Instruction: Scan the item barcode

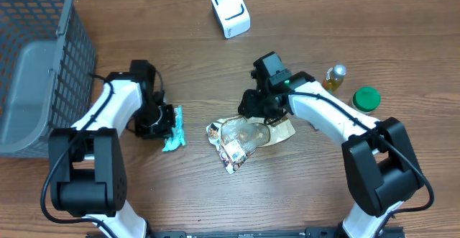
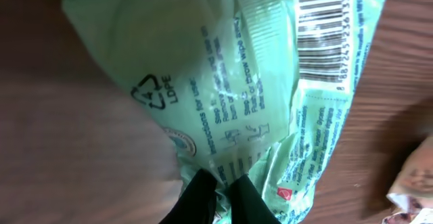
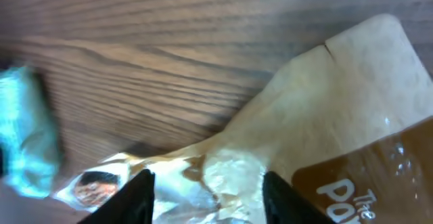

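A brown wooden tabletop (image 1: pixel 359 22) fills the overhead view, and a grey mesh basket (image 1: pixel 43 58) stands on its far left corner

The two white arms reach in from the near edge. Under the right one, at mid-table, lies a crumpled pouch (image 1: pixel 248 136) of tan paper and clear film with a brown label in white letters. The right gripper (image 1: pixel 259 112) sits over its far end, and the wrist view shows its black fingers (image 3: pixel 139 197) spread wide with the crinkled film between them

Well to the left of the pouch lies the mint-green packet (image 1: pixel 174 129), beside the left gripper (image 1: pixel 164 123). It is a soft, wrinkled plastic wrapper printed in darker green. Its back faces the left wrist camera, with a recycling triangle marked LDPE (image 2: pixel 150 92), small lines of instructions and a black barcode (image 2: pixel 325 31) on a white patch at one corner. The left gripper's two dark fingers (image 2: pixel 247 200) stand pressed close together, pinching the packet's edge

A white barcode scanner (image 1: pixel 231 11) stands at the far middle of the tabletop, well apart from the packet. At the right sit a round green lid (image 1: pixel 366 98) and, just beside it, a small amber bottle with a silvery cap (image 1: pixel 334 78)
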You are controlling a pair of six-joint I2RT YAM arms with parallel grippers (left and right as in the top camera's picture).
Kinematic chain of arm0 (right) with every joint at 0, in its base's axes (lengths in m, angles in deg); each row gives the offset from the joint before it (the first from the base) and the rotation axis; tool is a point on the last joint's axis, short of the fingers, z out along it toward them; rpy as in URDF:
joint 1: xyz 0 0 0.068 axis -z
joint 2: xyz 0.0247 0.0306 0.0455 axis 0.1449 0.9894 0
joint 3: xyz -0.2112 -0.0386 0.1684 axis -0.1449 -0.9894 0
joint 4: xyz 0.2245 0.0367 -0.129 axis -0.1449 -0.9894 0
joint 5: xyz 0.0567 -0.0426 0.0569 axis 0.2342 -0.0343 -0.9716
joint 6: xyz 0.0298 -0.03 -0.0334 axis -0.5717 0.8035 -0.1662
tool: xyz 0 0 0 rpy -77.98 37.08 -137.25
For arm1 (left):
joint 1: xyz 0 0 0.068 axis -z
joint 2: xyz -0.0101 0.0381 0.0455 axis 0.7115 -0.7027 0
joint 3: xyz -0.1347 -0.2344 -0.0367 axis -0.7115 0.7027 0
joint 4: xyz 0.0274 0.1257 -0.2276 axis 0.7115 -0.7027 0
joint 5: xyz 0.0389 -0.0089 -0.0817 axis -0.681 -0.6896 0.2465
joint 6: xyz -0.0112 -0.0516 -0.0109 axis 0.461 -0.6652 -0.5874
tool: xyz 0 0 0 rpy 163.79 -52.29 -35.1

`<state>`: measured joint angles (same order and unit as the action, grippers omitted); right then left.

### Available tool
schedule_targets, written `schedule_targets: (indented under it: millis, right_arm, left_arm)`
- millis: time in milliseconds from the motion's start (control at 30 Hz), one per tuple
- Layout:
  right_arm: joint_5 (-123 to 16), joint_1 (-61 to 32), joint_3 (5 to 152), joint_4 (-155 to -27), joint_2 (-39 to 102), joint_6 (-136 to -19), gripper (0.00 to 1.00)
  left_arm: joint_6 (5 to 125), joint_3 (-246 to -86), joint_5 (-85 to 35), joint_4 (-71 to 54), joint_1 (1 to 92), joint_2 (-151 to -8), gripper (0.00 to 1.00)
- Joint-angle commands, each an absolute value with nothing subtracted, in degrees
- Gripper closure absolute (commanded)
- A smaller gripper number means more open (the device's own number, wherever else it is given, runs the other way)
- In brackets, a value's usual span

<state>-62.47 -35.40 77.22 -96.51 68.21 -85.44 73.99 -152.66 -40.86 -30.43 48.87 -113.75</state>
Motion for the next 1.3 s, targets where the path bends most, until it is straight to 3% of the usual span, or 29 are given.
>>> schedule_targets:
  millis: [0, 167, 267, 333, 500, 600, 967, 1200, 1267]
  right_arm:
    - [-69.29, -34.99, 81.59, -96.07, 66.22, -81.55, 0.51]
    - [-69.57, -34.99, 83.3, -93.69, 66.17, -81.62, 0.52]
    - [-70.95, -35.16, 83.28, -92.97, 66.26, -83.69, 0.61]
    - [-71.15, -35.99, 82.93, -92.7, 66.26, -86.1, 0.7]
    - [-70.95, -39.23, 81.75, -89.95, 66.68, -87.65, 0.69]
    - [-69.38, -41.37, 81.75, -88.6, 67.35, -87.78, 0.69]
    - [-64.52, -46.96, 81.75, -86.52, 71.9, -94.16, 0.76]
    - [-67.95, -47.86, 81.75, -82.83, 76.53, -95.39, 0.77]
    - [-68.0, -47.86, 81.75, -82.17, 77.21, -95.41, 0.77]
  left_arm:
    - [78.66, -153.01, -39.11, -28.07, 52.91, -113.62, 0.9]
    - [78.97, -157.95, -42.87, -30.8, 55.93, -113.62, 0.96]
    - [76.89, -161.49, -42.8, -33.4, 55.62, -113.62, 0.94]
    - [76.41, -162.58, -42.8, -34.01, 55.07, -113.62, 0.85]
    - [75.19, -162.17, -42.43, -34.01, 53.89, -113.64, 0.65]
    - [75.71, -162.13, -40.75, -34.23, 53.24, -113.64, 0.58]
    - [78.49, -158.8, -35.55, -33.07, 51.25, -113.64, 0.63]
    - [78.51, -157.21, -34.85, -31.08, 51.25, -113.64, 0.57]
    - [78.45, -155.63, -34.83, -29.23, 51.25, -113.64, 0.6]
